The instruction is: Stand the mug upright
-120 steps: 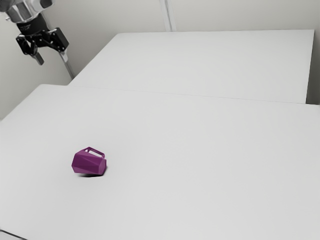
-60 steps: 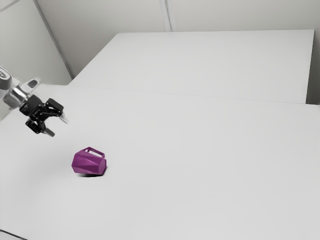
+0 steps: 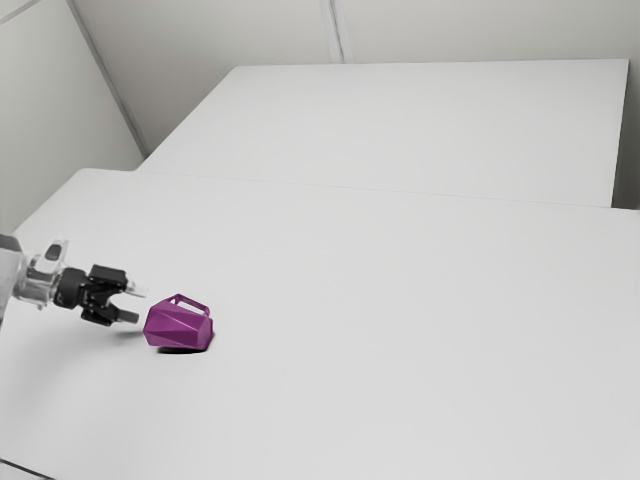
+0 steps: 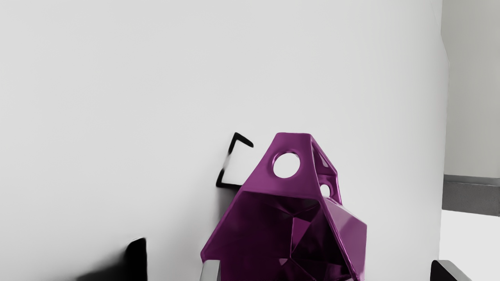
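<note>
As the arm has come down in the exterior view, from about 11 o'clock of the mug to its near 10 o'clock side, the gripper has swung from pointing roughly 5 o'clock to between 3 and 4; mug hasn't shifted on the table meanwhile; reads to me as lining up for a grasp, with the uprighting itself still owed.

Gripper is wide open, holding nothing; wrist view has its fingertips spread well apart, one overlapping the edge of the mouth, the other clear of the body; can't tell from here whether that one touches.

Mug is on its side, so not upright; long axis runs close to level across the exterior view, from just past 9 o'clock to just past 3; open mouth at the 9 end, facing the gripper, base at the 3 end; handle up top, near 12 to 1 o'clock.

Next, I'd say: get a firm hold on the body or wall, lift, swing mouth to 12 and base to 6, set down; risk is a fingertip catching the lip and shoving it towards 3.
</note>
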You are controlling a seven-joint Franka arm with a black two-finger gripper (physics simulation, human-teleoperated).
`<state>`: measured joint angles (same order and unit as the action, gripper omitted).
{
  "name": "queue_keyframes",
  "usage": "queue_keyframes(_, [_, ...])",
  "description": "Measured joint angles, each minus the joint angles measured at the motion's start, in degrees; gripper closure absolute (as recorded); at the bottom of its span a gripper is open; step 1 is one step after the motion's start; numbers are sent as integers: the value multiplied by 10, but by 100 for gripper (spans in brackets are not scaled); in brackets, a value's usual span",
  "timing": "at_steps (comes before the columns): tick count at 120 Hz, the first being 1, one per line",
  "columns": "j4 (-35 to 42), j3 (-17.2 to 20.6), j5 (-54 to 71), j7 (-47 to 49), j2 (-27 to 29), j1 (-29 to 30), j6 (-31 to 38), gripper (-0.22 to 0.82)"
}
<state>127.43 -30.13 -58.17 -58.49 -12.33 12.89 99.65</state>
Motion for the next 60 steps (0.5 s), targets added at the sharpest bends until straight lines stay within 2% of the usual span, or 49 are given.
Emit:
queue_keyframes(29, [19,1,-55,-100,-1,-10,-26,2])
queue_keyframes(60, [52,4,-82,-155,4,-18,-48,2])
